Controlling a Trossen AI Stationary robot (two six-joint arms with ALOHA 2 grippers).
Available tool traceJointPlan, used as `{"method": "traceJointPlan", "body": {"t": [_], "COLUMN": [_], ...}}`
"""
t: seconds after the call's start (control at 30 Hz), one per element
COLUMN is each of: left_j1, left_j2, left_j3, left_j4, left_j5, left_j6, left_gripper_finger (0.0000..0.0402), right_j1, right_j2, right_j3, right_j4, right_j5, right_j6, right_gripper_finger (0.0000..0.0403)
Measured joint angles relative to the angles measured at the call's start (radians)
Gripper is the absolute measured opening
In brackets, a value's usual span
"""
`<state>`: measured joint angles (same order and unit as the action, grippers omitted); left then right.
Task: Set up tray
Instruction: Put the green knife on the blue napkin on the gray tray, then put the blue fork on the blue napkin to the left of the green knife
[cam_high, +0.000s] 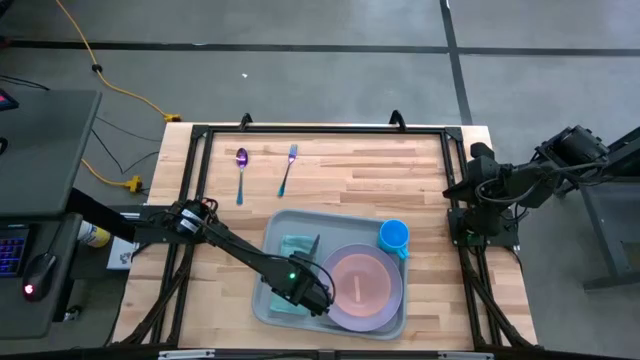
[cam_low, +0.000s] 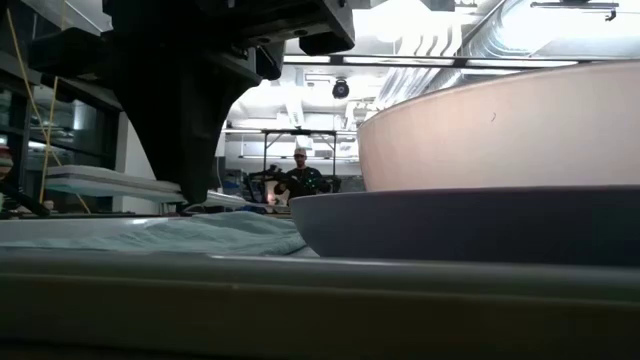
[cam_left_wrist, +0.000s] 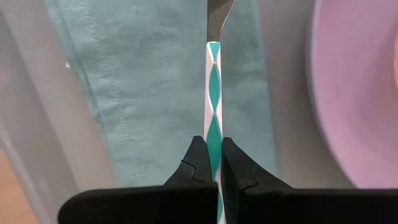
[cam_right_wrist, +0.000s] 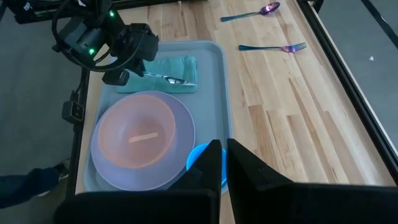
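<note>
The tray (cam_high: 300, 225) lay at the table's (cam_high: 400, 180) near edge, centred. On it, a teal napkin (cam_high: 292, 248) occupied the left half; a lilac plate (cam_high: 392, 300) carrying a pink bowl (cam_high: 358, 282) occupied the right, with a blue cup (cam_high: 394, 236) at the far right corner. The left gripper (cam_left_wrist: 212, 163) was over the napkin, jaws clamped on a knife (cam_left_wrist: 214, 93) by its teal-and-white handle. The right gripper (cam_right_wrist: 225, 163) waited above the table's right edge, jaws closed and empty. A spoon (cam_high: 241, 172) and fork (cam_high: 288, 168) lay near the far edge.

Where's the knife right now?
The knife is over the teal napkin on the tray's left side, beside the purple plate. The left hand is shut on its patterned handle.
</note>
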<state>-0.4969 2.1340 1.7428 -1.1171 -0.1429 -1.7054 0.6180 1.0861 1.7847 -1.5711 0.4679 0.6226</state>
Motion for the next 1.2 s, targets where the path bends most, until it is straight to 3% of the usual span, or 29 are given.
{"method": "traceJointPlan", "body": {"t": [0.8,1.07,1.2], "left_j1": [0.006,0.006,0.006], "left_j2": [0.068,0.068,0.068], "left_j3": [-0.001,-0.001,-0.001], "left_j4": [0.084,0.098,0.098], "left_j5": [0.031,0.021,0.018], "left_j6": [0.001,0.004,0.005], "left_gripper_finger": [0.0027,0.0144,0.0165], "right_j1": [0.000,0.000,0.000], "right_j2": [-0.001,-0.001,-0.001], "right_j3": [0.000,0.000,0.000], "right_j4": [0.000,0.000,0.000], "right_j5": [-0.007,-0.007,-0.012], "right_j6": [-0.022,-0.035,-0.041], "right_gripper_finger": [0.0000,0.0000,0.0000]}}
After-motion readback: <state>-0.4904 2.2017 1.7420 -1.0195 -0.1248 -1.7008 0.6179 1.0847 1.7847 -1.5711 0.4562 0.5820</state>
